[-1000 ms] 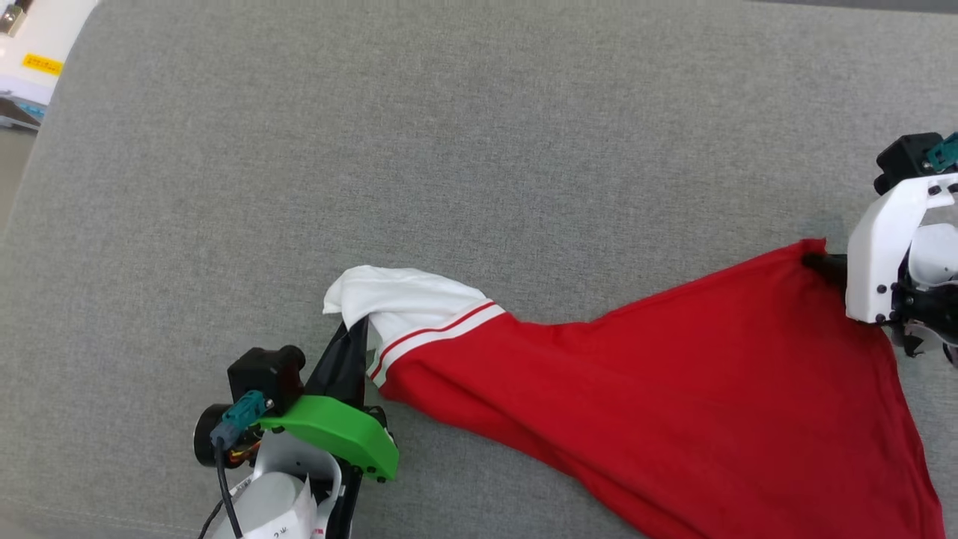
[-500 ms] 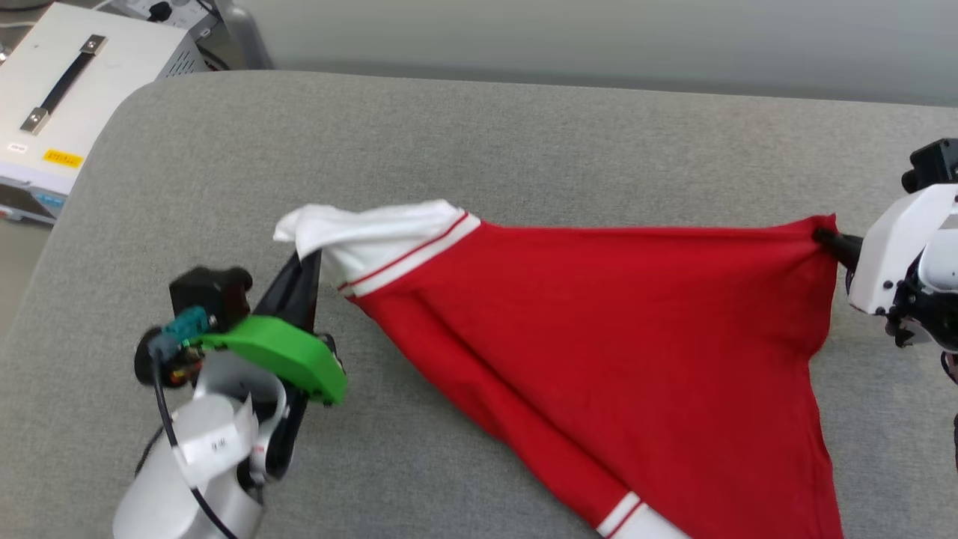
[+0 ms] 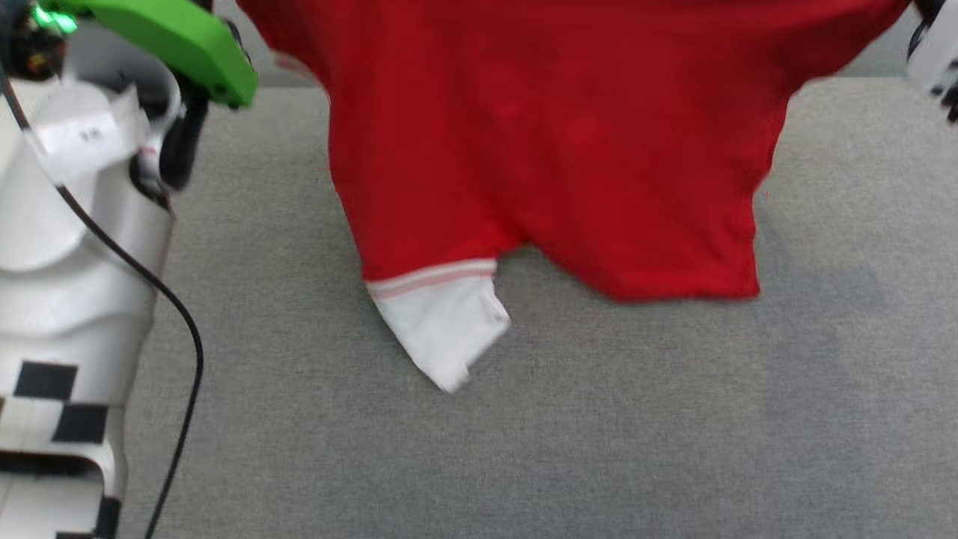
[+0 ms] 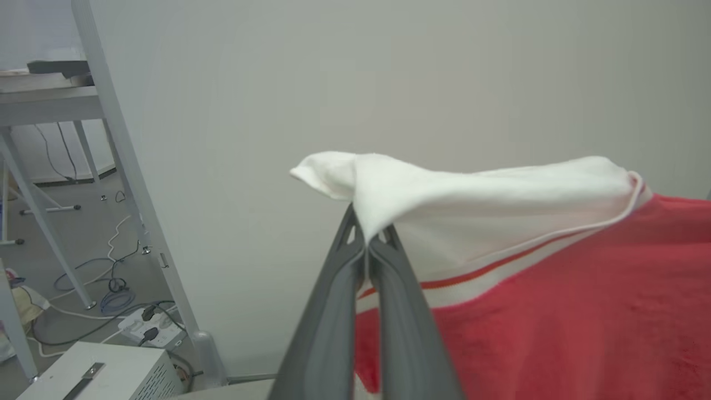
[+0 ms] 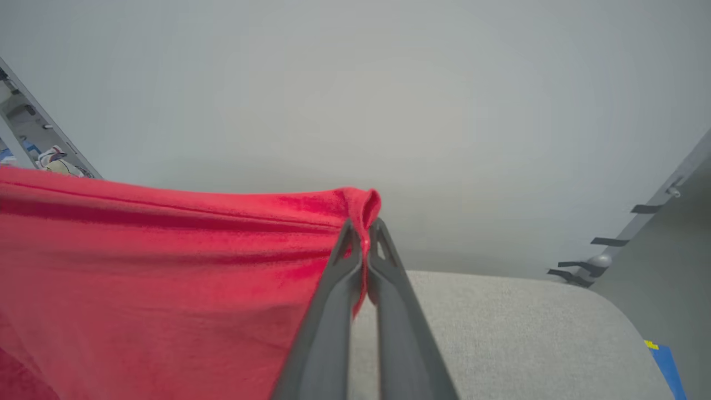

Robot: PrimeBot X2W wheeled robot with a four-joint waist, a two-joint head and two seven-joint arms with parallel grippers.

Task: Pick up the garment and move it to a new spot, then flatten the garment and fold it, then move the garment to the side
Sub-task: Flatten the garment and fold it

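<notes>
The garment [image 3: 539,142], a red T-shirt with white striped-trim sleeves, hangs stretched between my two grippers above the grey cushion [image 3: 599,419]. One white sleeve [image 3: 441,329] dangles at its lower left. In the left wrist view my left gripper [image 4: 366,236] is shut on the other white sleeve [image 4: 472,194]. In the right wrist view my right gripper [image 5: 364,239] is shut on a bunched red edge of the garment [image 5: 166,278]. The head view shows my left arm with its green wrist cover [image 3: 172,41] at the upper left; the shirt's print is hidden.
The grey cushion's rounded far corner [image 5: 555,322] shows in the right wrist view. Beyond its left end stand a white box [image 4: 100,372], a metal frame [image 4: 122,166] and floor cables [image 4: 111,283]. A plain wall lies behind.
Both arms have lifted the garment off the cushion, so it now hangs spread in the air. The head camera has tilted, shifting the whole picture.
</notes>
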